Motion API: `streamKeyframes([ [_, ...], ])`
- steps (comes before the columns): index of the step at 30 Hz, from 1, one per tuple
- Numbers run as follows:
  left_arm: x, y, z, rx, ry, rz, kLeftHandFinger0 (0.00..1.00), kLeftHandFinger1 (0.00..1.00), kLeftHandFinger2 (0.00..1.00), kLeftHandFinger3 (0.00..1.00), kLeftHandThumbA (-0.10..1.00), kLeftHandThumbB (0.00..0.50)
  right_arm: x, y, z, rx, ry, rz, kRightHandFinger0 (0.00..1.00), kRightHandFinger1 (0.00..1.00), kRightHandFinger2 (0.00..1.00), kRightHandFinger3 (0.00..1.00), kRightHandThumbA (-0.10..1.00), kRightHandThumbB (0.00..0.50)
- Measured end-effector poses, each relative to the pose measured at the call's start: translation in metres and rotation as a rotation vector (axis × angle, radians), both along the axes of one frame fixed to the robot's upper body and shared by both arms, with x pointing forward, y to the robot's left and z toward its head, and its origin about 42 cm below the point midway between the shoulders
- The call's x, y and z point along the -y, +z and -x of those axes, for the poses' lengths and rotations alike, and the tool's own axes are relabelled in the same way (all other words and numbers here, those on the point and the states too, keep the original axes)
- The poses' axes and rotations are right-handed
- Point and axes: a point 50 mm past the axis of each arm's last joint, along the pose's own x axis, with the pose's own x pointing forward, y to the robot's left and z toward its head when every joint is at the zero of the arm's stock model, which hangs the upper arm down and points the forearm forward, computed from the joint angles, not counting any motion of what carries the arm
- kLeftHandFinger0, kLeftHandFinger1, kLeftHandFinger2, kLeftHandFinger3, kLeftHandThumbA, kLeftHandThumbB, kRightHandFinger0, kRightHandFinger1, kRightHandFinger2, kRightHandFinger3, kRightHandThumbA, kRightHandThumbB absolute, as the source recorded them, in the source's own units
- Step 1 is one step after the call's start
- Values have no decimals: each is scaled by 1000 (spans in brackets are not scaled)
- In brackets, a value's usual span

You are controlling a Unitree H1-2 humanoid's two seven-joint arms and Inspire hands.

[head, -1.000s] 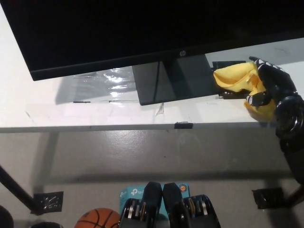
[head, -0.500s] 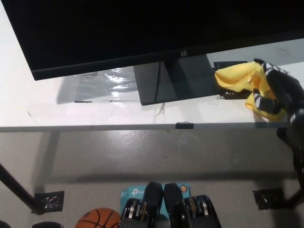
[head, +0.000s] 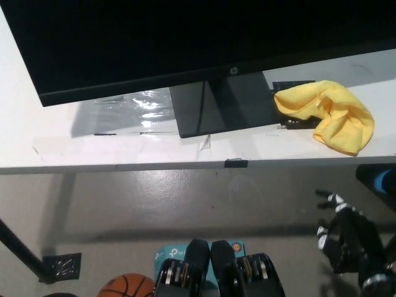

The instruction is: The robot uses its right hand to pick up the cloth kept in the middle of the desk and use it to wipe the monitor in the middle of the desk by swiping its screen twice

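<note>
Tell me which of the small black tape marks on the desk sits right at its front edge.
The black tape mark below the monitor stand, on the desk's front lip. The other marks lie farther back on the desk.

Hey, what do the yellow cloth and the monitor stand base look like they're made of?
The yellow cloth looks like soft matte fabric, maybe microfibre: it lies crumpled in loose folds. The monitor stand base looks like dark smooth plastic or coated metal, faintly glossy; which one is unclear.
</note>
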Motion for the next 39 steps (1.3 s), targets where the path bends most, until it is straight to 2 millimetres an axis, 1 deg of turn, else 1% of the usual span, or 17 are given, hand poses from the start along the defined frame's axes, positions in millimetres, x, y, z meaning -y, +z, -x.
streamKeyframes([
  [1,0,0,0,0,0,0,571,604,743,958,332,0,-1,-7,1,-7,-11,-19,296,455,668,830,130,167],
  [2,0,0,0,0,0,0,569,604,742,957,331,0,-2,-12,2,-12,-20,-35,316,465,665,828,79,157],
  [4,0,0,-1,0,0,0,562,596,733,950,328,0,-3,-25,3,-20,-44,-76,337,478,665,834,44,141],
  [5,0,0,-1,-1,0,0,561,594,730,947,329,1,-4,-30,2,-20,-47,-91,376,496,659,847,14,130],
  [7,0,0,-2,2,0,0,591,621,757,975,330,0,-3,-39,2,-22,-63,-126,399,498,637,846,6,131],
  [8,0,0,-3,3,-1,0,596,629,755,985,319,0,-1,-46,2,-28,-81,-151,370,466,607,832,-20,127],
  [10,0,2,-5,8,-1,0,581,612,744,974,307,0,4,-56,2,-39,-117,-206,300,432,602,819,-41,126],
  [11,0,2,-5,8,0,-1,581,609,745,975,305,0,6,-59,2,-42,-134,-231,268,393,570,786,-44,140],
  [14,0,2,-6,8,1,-1,567,587,738,959,317,0,10,-66,3,-39,-174,-306,280,418,597,761,-41,147],
  [18,0,3,-7,12,0,-2,581,609,746,974,313,0,7,-67,2,-9,-193,-398,277,431,615,770,-31,147],
  [21,0,5,-9,17,-4,-4,600,622,751,999,313,0,4,-65,0,14,-192,-442,256,416,582,749,-50,153],
  [22,0,5,-9,18,-4,-5,584,607,738,992,316,2,4,-64,-1,20,-191,-452,225,376,566,741,-47,156],
  [26,1,8,-12,28,-10,-4,560,568,712,938,360,10,6,-63,-3,36,-192,-481,182,333,543,727,-58,163],
  [32,2,9,-11,29,-12,-3,594,620,754,995,332,0,7,-64,-2,40,-202,-508,159,310,536,753,-49,158],
  [35,2,9,-12,29,-14,-3,589,614,751,987,321,0,8,-64,-2,42,-204,-518,130,265,519,747,-44,161],
  [38,2,9,-12,30,-14,-2,581,601,746,974,318,0,11,-64,-2,44,-208,-524,134,265,520,742,-44,161],
  [39,2,9,-12,30,-14,-2,594,615,756,986,323,0,11,-64,-2,44,-208,-524,155,304,542,748,-37,159],
])
